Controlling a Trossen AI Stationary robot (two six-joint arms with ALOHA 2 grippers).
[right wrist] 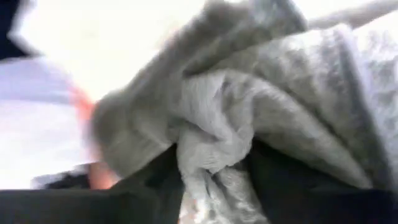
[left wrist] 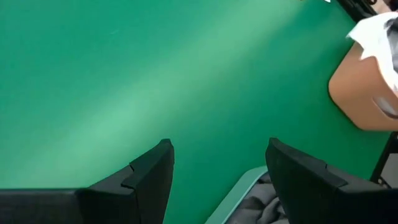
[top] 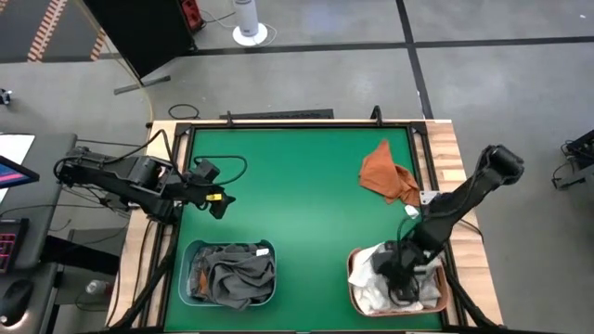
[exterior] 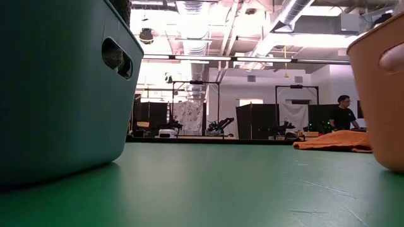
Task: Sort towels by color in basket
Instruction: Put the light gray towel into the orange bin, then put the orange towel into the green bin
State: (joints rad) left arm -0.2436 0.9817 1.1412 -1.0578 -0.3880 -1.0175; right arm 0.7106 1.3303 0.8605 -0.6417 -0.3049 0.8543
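Sorting under way — right gripper [top: 401, 275] letting go of light grey towel [right wrist: 211, 134] inside orange basket [top: 354, 277]; next, lifting clear.

Rust towel [top: 388, 176] loose; grey [top: 237, 275], white [top: 380, 278] basketed.

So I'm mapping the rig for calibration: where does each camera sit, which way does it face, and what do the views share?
High: overhead, looking straight down on the mat; both arms show.
Low: at table height, facing the room; no arm shows.
Left wrist: on the left arm, looking past the open left gripper at the mat.
Right wrist: on the right arm, right gripper letting go of the light grey towel.
Shared: high and low both show the orange towel, teal basket and tan basket.
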